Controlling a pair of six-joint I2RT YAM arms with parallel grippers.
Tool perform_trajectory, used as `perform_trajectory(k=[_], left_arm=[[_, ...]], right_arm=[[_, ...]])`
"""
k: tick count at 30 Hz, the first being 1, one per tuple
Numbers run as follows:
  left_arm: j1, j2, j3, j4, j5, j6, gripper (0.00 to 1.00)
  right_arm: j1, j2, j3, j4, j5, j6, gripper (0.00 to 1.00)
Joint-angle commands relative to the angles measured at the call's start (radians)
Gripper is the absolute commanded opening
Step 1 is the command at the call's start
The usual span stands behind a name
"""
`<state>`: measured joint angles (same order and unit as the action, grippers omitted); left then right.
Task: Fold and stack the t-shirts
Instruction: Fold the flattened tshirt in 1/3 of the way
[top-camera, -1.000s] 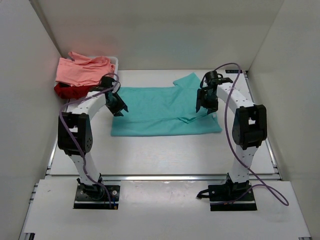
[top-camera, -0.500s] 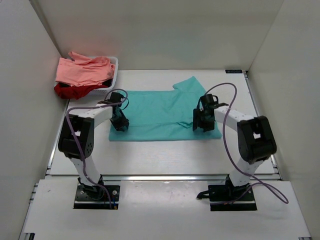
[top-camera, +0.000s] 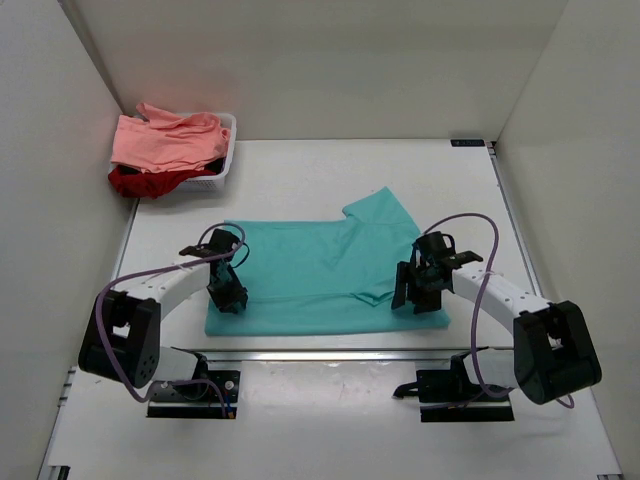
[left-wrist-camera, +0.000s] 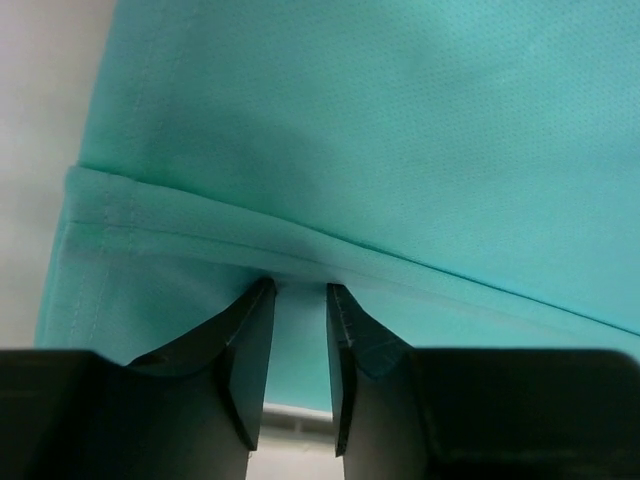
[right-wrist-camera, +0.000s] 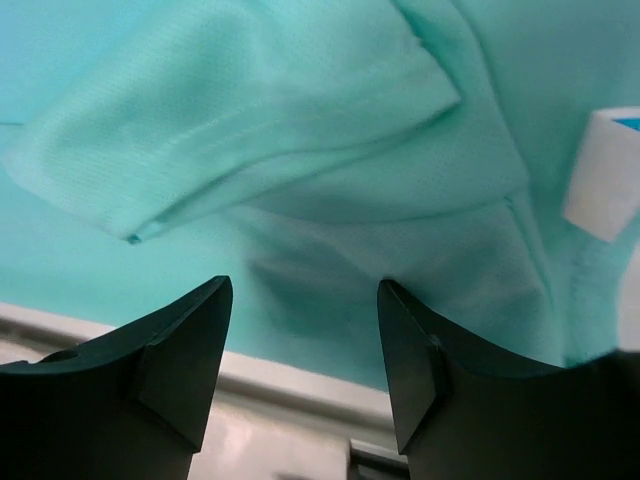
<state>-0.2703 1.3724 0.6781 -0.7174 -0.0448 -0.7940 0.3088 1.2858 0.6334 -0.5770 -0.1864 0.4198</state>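
The teal t-shirt (top-camera: 310, 275) lies flat but partly folded, its hem just beside the near edge of the surface (top-camera: 330, 175) and well apart from the far-left basket (top-camera: 228, 140) holding the pink t-shirt (top-camera: 165, 140) and the dark red t-shirt (top-camera: 135, 182). The left tool (left-wrist-camera: 298, 290) is narrowed at a hem fold, and I cannot tell whether it grips. The right tool (right-wrist-camera: 305, 285) hangs released over the sleeve, near a white tag (right-wrist-camera: 605, 170) whose blue print is unreadable.

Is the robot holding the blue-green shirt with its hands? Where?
The left gripper has its tips at a fold near the hem of the teal t-shirt; a real pinch cannot be told. The right gripper is open, holding nothing.
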Motion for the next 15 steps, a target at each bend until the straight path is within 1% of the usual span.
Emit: perform_trajectory(k=[1,4,5,6,7,9,10,11,13,14,15], left_arm=[[-0.021,-0.041,-0.023,-0.158,-0.038,-0.011,0.4],[0.0,-0.067,0.137,-0.194,-0.015,0.018,0.46],[0.003,-0.07,0.17,-0.215,-0.009,0.018,0.48],[0.0,-0.059,0.232,-0.214,0.008,0.021,0.47],[-0.012,-0.043,0.3,-0.226,0.011,0.029,0.46],[-0.02,-0.001,0.38,-0.215,0.019,0.032,0.5],[-0.003,0.025,0.421,-0.205,0.019,0.036,0.51],[0.023,0.066,0.426,-0.192,0.019,0.044,0.52],[0.074,0.123,0.471,-0.179,0.002,0.049,0.53],[0.11,0.157,0.482,-0.169,-0.019,0.056,0.53],[0.127,0.177,0.501,-0.157,-0.064,0.061,0.54]], right_arm=[[0.012,-0.055,0.011,-0.201,0.021,-0.001,0.58],[0.0,-0.086,0.124,-0.262,0.021,-0.006,0.59],[-0.01,-0.088,0.181,-0.279,0.01,-0.01,0.59],[-0.017,-0.076,0.234,-0.287,0.001,-0.012,0.59],[-0.022,-0.06,0.259,-0.281,-0.01,-0.018,0.6],[-0.03,-0.016,0.38,-0.244,-0.004,-0.023,0.6],[-0.036,0.036,0.409,-0.21,0.005,-0.036,0.6],[-0.049,0.055,0.46,-0.189,0.01,-0.044,0.61],[-0.069,0.185,0.544,-0.13,0.019,-0.055,0.62],[-0.083,0.252,0.601,-0.113,0.03,-0.058,0.62],[-0.089,0.285,0.661,-0.089,0.041,-0.061,0.62]])
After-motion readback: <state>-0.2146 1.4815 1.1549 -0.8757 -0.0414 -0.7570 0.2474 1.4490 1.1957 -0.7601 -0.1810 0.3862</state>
